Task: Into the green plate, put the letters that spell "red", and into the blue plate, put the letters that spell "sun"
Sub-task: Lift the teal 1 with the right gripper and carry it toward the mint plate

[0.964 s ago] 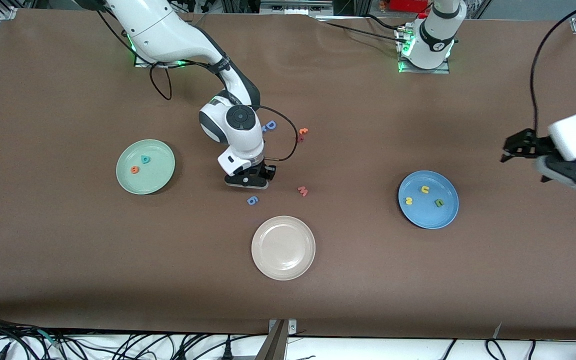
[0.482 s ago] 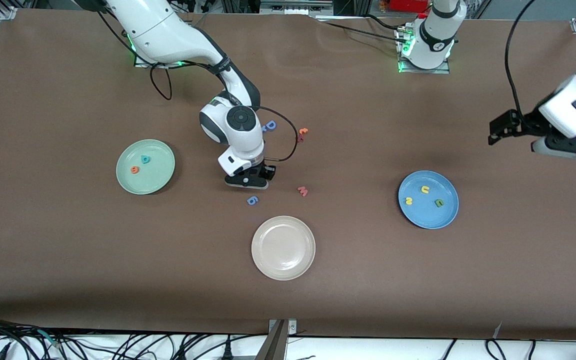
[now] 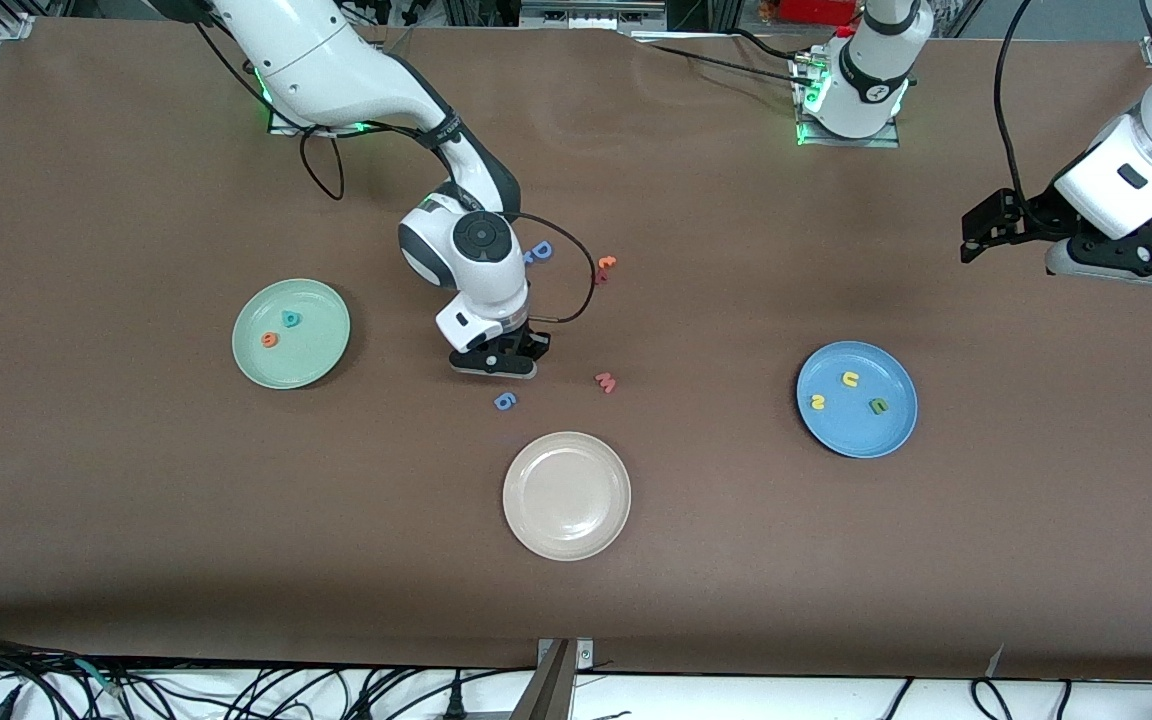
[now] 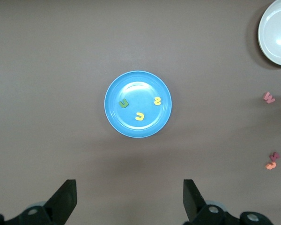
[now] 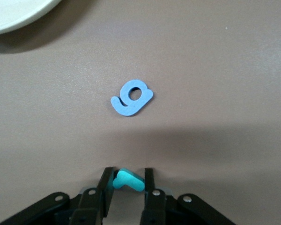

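Pinching teal r (image 5: 129, 182), right gripper (image 5: 126, 183) sits low by blue 6 (image 5: 131, 97); left gripper (image 4: 129, 201) spread wide, waiting above table.

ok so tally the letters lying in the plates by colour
yellow: 2, the u and the s, in the blue plate
olive-green: 1, the n, same plate
orange: 1, the e, in the green plate
teal: 1, the d, same plate
total: 5
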Tool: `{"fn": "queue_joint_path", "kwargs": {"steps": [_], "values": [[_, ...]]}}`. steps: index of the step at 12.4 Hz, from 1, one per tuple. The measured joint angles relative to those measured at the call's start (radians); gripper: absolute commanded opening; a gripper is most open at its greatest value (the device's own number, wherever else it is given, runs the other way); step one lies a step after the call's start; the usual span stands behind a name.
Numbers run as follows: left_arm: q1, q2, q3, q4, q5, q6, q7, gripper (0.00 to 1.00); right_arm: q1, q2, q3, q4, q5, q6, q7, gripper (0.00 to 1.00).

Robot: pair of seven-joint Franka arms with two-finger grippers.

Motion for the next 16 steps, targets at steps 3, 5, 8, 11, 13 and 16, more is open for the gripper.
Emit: {"fn": "queue_joint_path", "kwargs": {"steps": [3,5,8,11,13,16], "values": [[0.024,0.0,-0.035,0.0,0.0,0.0,-0.022,1.0,0.0,0.0,0.0,0.002,0.0,-0.003,0.0,0.24],[0.037,0.0,-0.035,0.0,0.0,0.0,-0.022,1.0,0.0,-0.002,0.0,0.01,0.0,-0.032,0.0,0.24],[0.068,0.0,-0.036,0.0,0.0,0.0,-0.022,1.0,0.0,-0.02,0.0,0.035,0.0,-0.105,-0.001,0.24],[0.078,0.0,-0.036,0.0,0.0,-0.001,-0.022,1.0,-0.019,-0.076,-0.003,0.059,0.01,-0.246,-0.046,0.24],[0.078,0.0,-0.038,0.0,0.0,-0.003,-0.022,1.0,-0.06,-0.122,-0.007,0.066,0.092,-0.329,-0.176,0.24],[0.078,0.0,-0.042,0.0,0.0,-0.007,-0.022,1.0,-0.181,-0.203,-0.013,0.072,0.196,-0.494,-0.412,0.24]]}}
